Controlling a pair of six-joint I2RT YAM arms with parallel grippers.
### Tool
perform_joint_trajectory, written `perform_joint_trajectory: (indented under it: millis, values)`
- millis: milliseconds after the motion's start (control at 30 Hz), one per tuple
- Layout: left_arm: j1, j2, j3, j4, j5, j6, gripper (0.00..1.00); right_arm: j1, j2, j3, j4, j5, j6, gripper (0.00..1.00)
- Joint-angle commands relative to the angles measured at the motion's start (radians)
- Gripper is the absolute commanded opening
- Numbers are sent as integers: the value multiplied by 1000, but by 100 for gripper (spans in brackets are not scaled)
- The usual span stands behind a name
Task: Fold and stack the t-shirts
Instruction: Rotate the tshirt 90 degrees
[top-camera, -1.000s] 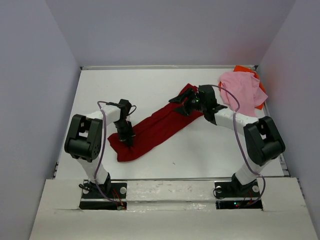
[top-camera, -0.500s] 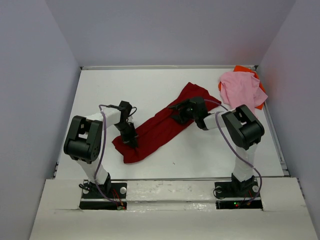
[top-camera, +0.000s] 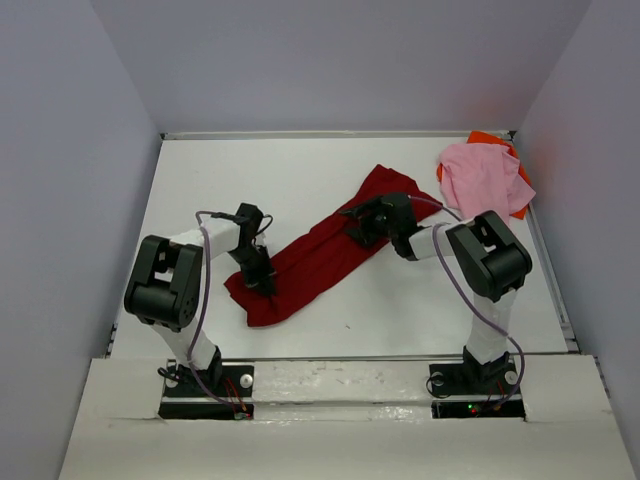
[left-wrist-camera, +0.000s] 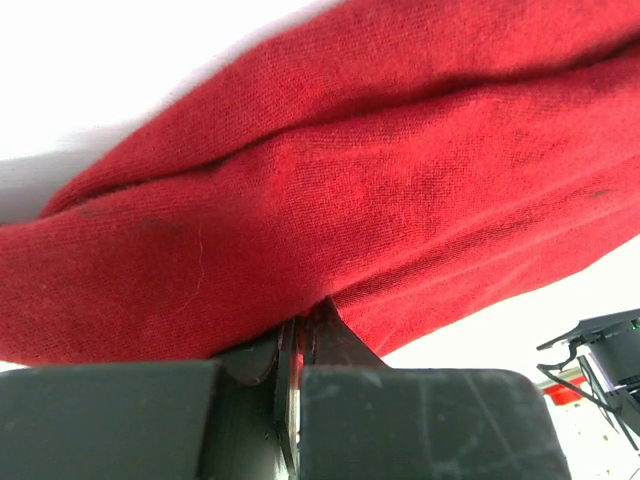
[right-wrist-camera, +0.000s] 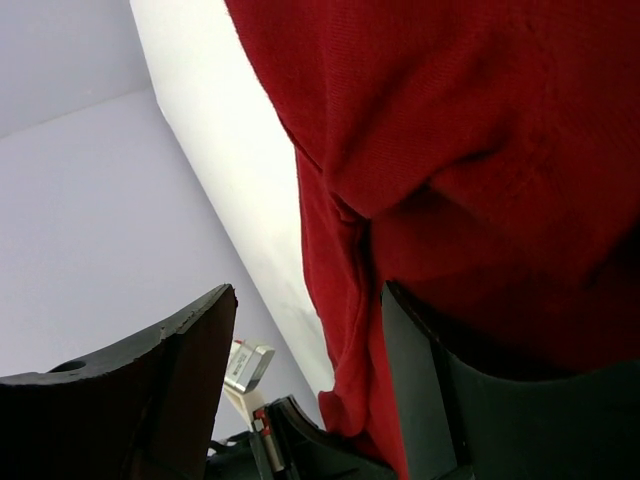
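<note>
Dark red t-shirt lies bunched into a long band slanting across the middle of the tabletop, near-left to far-right; pink t-shirt is heaped on the orange t-shirt in the far right corner. Left gripper is clenched on the band's near-left end with a fold pinched at its tips; right gripper sits at the far-right end, jaws wide apart, cloth draped against it but not pinched. Likely handling: light, limp knit that sags between holds and drags on itself, so best taken at hem or shoulder corners, through all layers.
</note>
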Motion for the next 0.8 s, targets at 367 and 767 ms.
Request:
perform_joint_trajectory:
  millis: [367,767]
  values:
    - [-7,-111,-107,8,6,-14,4,-10,180,284,-43,7,-86,67]
    - [-9,-138,-169,13,21,-9,4,-10,301,496,-98,-18,-105,68]
